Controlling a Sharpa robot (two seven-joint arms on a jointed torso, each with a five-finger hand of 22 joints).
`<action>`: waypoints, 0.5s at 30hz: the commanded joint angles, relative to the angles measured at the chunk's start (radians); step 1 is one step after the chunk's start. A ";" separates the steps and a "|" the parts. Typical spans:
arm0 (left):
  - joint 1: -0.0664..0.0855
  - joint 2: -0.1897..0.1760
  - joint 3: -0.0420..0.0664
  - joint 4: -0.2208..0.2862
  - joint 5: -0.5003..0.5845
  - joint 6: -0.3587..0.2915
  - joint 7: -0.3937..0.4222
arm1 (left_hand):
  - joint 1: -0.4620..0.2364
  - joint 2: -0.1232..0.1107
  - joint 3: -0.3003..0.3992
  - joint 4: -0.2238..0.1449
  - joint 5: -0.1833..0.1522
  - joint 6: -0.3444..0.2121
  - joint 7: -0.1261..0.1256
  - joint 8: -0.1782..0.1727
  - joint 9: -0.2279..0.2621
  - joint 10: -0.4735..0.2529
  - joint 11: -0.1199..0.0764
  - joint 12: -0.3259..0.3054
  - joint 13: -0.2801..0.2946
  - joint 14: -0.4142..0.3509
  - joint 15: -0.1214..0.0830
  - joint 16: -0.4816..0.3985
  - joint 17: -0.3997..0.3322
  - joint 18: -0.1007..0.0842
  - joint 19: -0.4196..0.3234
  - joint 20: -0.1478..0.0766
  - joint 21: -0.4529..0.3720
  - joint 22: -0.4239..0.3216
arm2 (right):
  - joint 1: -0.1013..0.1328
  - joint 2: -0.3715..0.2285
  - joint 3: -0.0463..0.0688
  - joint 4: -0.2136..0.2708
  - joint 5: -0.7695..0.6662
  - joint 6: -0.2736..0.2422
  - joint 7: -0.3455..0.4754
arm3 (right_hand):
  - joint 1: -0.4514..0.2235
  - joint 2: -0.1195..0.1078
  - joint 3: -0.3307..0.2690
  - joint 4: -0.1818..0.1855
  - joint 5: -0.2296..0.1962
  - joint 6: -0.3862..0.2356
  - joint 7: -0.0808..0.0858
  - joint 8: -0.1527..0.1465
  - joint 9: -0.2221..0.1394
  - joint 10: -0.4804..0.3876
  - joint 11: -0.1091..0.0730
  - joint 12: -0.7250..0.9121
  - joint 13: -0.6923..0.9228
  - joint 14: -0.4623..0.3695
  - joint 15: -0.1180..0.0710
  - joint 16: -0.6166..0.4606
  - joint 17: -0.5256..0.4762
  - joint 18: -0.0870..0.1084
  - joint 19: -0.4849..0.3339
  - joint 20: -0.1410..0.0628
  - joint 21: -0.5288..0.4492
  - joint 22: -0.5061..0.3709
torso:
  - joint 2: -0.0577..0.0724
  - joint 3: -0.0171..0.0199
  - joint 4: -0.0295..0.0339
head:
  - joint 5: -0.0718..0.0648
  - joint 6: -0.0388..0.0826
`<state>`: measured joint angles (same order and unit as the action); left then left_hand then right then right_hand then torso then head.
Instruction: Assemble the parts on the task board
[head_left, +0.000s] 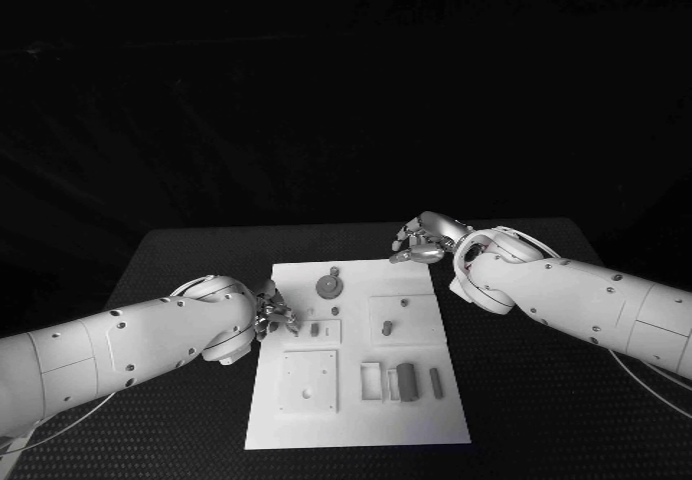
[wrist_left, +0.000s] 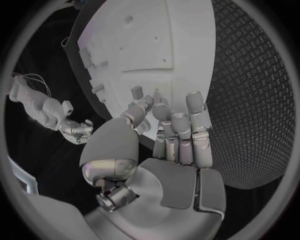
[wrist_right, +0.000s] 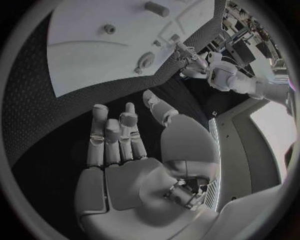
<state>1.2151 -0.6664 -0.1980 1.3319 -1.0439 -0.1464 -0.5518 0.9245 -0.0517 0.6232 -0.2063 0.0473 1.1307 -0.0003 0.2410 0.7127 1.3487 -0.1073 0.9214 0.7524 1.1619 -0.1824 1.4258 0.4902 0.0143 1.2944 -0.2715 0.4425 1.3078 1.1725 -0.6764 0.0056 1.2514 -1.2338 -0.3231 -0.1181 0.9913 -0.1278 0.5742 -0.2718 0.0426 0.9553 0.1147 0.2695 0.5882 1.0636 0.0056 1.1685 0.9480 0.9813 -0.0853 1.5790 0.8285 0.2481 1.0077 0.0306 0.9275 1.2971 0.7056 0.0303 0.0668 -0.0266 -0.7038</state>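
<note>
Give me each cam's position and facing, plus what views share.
Head view: on the head, looking down at the white rectangular task board on the black table; both white arms show.
Left wrist view: behind the silver left hand, facing the board's edge.
Right wrist view: behind the silver right hand, facing table and board.
Shared: the board and both hands.

The board (head_left: 361, 400) looks like matt white plastic; the table (wrist_left: 250, 100) has a dark, rough, woven-textured surface; the hands (wrist_right: 125, 150) are smooth satin metal.

White task board (head_left: 361, 400), black table (head_left: 548, 420).
</note>
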 joint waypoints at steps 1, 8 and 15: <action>-0.002 0.005 0.000 0.001 -0.027 0.003 -0.002 | 0.006 0.005 0.003 0.006 0.002 0.013 0.005 0.193 0.046 0.006 0.001 0.005 -0.002 0.011 -0.011 0.004 -0.001 -0.014 0.003 -0.001 0.006 0.021 | 0.000 0.000 0.000 0.002 -0.001 0.011 0.007 | -0.010 -0.002 0.001 0.005 0.006 0.000 0.005 -0.004 0.001 -0.006 0.003 0.005 -0.001 -0.001 -0.008 0.002 -0.001 0.014 -0.006 -0.002 -0.001 -0.001 | 0.001 -0.0005 -0.0005 | -0.001 0.000; -0.004 0.009 -0.002 -0.001 -0.028 -0.001 -0.002 | 0.004 0.007 0.003 0.009 0.002 0.013 0.004 0.195 0.044 0.007 0.001 0.005 -0.002 0.012 -0.010 0.004 -0.001 -0.014 0.002 -0.001 0.006 0.021 | 0.000 0.000 0.000 0.001 -0.001 0.011 0.007 | -0.010 -0.002 0.001 0.005 0.006 0.000 0.005 -0.004 0.001 -0.006 0.003 0.005 -0.001 -0.001 -0.008 0.002 -0.001 0.014 -0.006 -0.002 -0.001 -0.001 | 0.001 -0.0004 -0.0003 | -0.002 -0.001; -0.005 0.009 -0.002 -0.003 -0.030 -0.001 -0.003 | 0.001 0.005 0.002 0.014 0.001 0.012 0.005 0.195 0.042 0.006 0.001 0.005 -0.003 0.011 -0.010 0.004 -0.001 -0.014 0.001 -0.001 0.007 0.021 | 0.000 -0.001 0.000 0.001 0.000 0.011 0.007 | -0.010 -0.002 0.001 0.005 0.006 0.000 0.005 -0.004 0.001 -0.006 0.003 0.005 -0.001 -0.001 -0.008 0.002 -0.001 0.014 -0.006 -0.002 -0.001 -0.001 | 0.001 -0.0003 0.0001 | -0.002 -0.002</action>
<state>1.2127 -0.6593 -0.1990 1.3288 -1.0644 -0.1485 -0.5526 0.9234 -0.0530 0.6245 -0.1996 0.0472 1.1308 -0.0001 0.2507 0.7166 1.3487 -0.1073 0.9214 0.7503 1.1655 -0.1823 1.4271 0.4903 0.0144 1.2957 -0.2697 0.4463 1.3077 1.1725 -0.6768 0.0056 1.2515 -1.2332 -0.3219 -0.1179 0.9913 -0.1278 0.5742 -0.2717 0.0426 0.9553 0.1143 0.2696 0.5881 1.0636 0.0056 1.1685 0.9481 0.9806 -0.0845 1.5790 0.8286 0.2482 1.0077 0.0306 0.9275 1.2971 0.7063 0.0296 0.0663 -0.0286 -0.7051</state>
